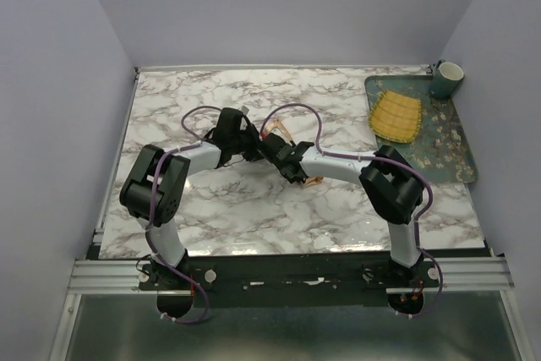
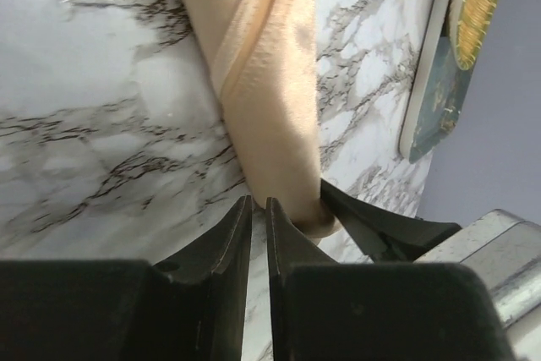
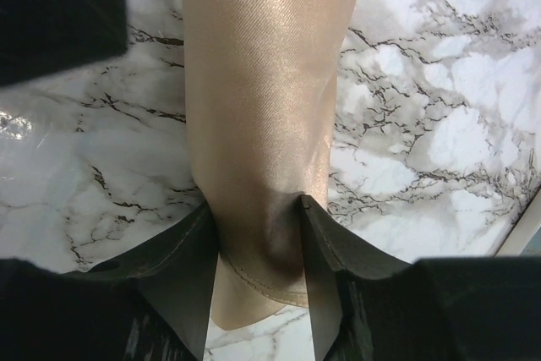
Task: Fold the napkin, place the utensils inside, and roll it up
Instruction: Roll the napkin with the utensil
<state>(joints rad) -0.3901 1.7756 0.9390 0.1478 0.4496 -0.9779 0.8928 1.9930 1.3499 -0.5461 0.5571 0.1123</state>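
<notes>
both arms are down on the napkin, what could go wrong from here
1. The right fingers press on only one end of the shiny napkin. The smooth cloth could slip out or loosen if that arm pulls or lifts.
2. In the left wrist view the left fingers stand nearly together beside a napkin end, with another dark part close on its other side. With so little room, the arms might bump.
</notes>
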